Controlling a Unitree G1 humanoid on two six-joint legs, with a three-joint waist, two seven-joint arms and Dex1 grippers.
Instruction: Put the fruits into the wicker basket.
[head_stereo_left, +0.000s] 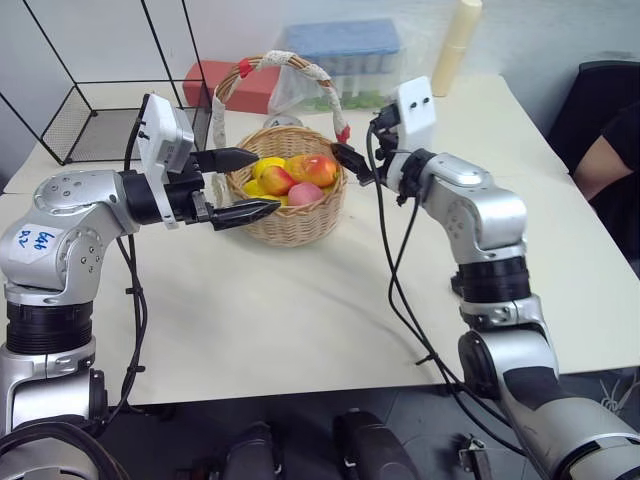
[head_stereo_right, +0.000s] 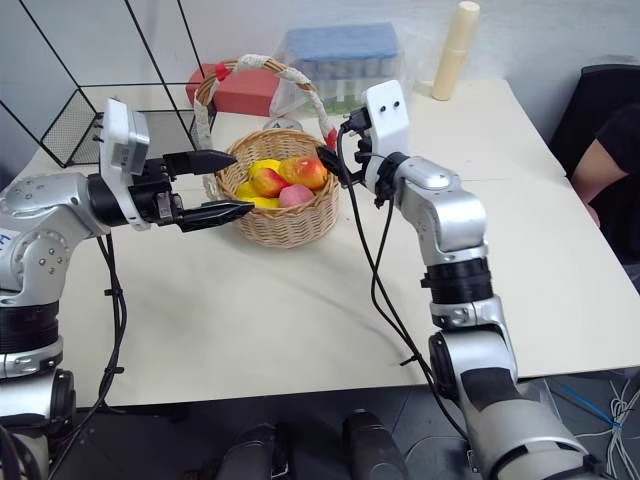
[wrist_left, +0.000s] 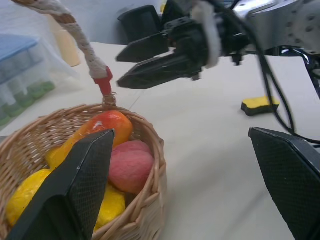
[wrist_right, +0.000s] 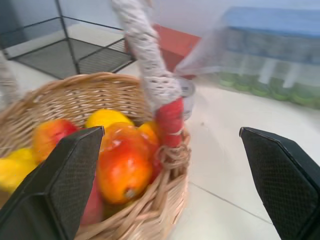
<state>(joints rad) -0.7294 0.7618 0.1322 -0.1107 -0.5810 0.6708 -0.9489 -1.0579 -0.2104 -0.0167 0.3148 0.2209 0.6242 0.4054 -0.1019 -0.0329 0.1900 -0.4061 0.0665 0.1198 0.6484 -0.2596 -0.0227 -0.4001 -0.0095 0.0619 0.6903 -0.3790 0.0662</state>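
Note:
The wicker basket (head_stereo_left: 295, 225) stands mid-table, its white-wrapped handle (head_stereo_left: 290, 62) arching over it. Inside lie the fruits: an orange-red mango (head_stereo_left: 315, 168), a pink peach (head_stereo_left: 304, 193) and a small red-orange fruit (head_stereo_left: 275, 180), with yellow pieces (head_stereo_left: 266, 164) beside them. My left gripper (head_stereo_left: 267, 182) is open at the basket's left rim, one finger above the rim and one outside the wall, holding nothing. My right gripper (head_stereo_left: 348, 162) is open and empty just off the right rim, by the handle's red end (wrist_right: 170, 120). The left wrist view shows the right gripper (wrist_left: 120, 71) beyond the basket.
A yellow sponge (wrist_left: 260, 105) lies on the table to the right of the basket. A black wire cage (head_stereo_left: 90, 120) stands back left, with a red box (head_stereo_left: 215, 80), a blue-lidded clear container (head_stereo_left: 340, 60) and a cream cylinder (head_stereo_left: 455, 45) along the back. A person's arm (head_stereo_left: 610, 150) is at far right.

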